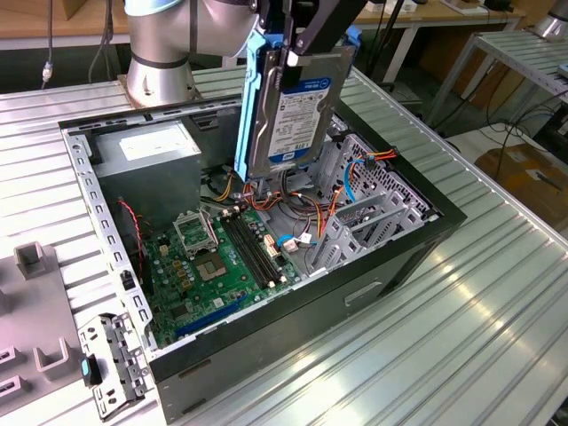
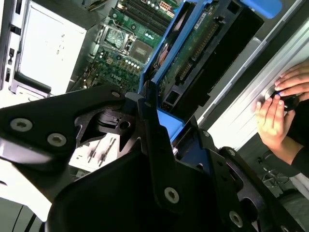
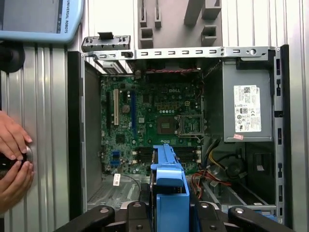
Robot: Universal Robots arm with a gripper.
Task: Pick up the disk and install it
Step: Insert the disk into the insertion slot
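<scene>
The disk (image 1: 297, 111), a silver hard drive with a white label and blue carrier rails, hangs on edge above the open computer case (image 1: 426, 232). My gripper (image 1: 290, 55) is shut on its upper end. In the second wrist view the disk's (image 2: 193, 43) green circuit-board side faces the camera, with the black fingers (image 2: 147, 113) clamped on the blue rail. The first wrist view looks straight down: the blue carrier (image 3: 168, 186) sits between the gripper's black links (image 3: 169, 218), over the motherboard's edge.
Inside the case lie the green motherboard (image 1: 217, 262), the grey power supply (image 1: 146, 151) and a metal drive cage (image 1: 373, 209) with loose cables. A grey bracket with a blue latch (image 1: 111, 364) lies on the table. A person's hands (image 3: 12, 159) rest beside the case.
</scene>
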